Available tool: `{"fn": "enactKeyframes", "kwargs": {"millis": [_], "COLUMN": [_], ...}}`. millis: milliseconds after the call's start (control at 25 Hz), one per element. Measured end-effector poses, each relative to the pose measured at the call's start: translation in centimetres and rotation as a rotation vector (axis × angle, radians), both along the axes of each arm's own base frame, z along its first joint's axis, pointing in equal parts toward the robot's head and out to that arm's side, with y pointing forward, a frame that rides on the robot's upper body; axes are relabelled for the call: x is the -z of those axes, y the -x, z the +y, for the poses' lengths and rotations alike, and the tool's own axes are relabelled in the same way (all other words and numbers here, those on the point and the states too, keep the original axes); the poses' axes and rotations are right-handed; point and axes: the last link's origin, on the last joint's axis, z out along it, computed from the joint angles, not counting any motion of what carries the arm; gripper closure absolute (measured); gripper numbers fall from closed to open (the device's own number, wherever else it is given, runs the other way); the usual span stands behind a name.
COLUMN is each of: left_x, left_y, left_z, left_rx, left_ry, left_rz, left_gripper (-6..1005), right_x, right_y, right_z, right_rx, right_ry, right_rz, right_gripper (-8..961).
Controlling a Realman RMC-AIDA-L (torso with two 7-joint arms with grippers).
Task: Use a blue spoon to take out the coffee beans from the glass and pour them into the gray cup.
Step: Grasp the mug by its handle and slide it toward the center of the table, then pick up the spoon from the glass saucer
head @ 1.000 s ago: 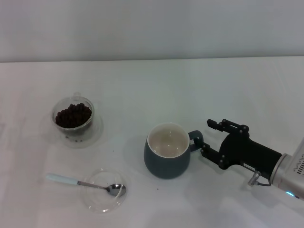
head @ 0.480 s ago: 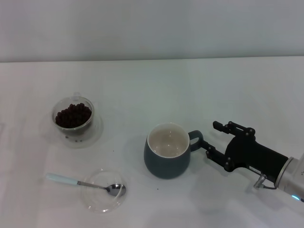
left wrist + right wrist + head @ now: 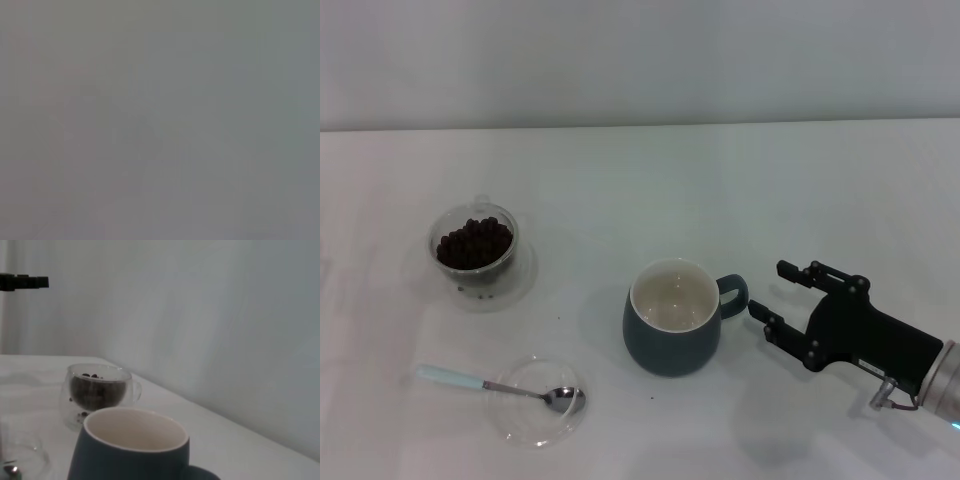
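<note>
A white surface (image 3: 640,170) carries four things. Near its left edge stands the glass (image 3: 475,247), holding a heap of coffee beans (image 3: 473,243), with a few loose beans around its base. At the middle sits the gray cup (image 3: 672,330), cream-white inside, its handle turned toward the right edge. Toward the near left corner the blue spoon (image 3: 500,386) lies with its pale handle on the surface and its silver bowl resting in a shallow clear dish (image 3: 536,402). The right gripper (image 3: 768,297) hovers just beside the cup's handle — jaws spread wide, gripping nothing. No writing or labels can be read. The left wrist view shows only flat gray.
</note>
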Motion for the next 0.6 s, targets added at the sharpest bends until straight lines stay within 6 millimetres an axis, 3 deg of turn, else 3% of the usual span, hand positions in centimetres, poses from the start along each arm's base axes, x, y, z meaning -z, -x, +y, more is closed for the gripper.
{"fn": "enactKeyframes", "kwargs": {"millis": [600], "left_x": [0.1], "left_y": [0.0], "left_z": [0.0], "left_rx": [-0.004], "left_ry": [0.004], "left_rz": [-0.004], "left_gripper": [108], "right_x": [-1.3], "right_y": [-1.1], "right_z": [-2.4], "right_rx": [-0.004], "right_ry": [0.042], "right_rz": [0.078], "right_gripper": [352]}}
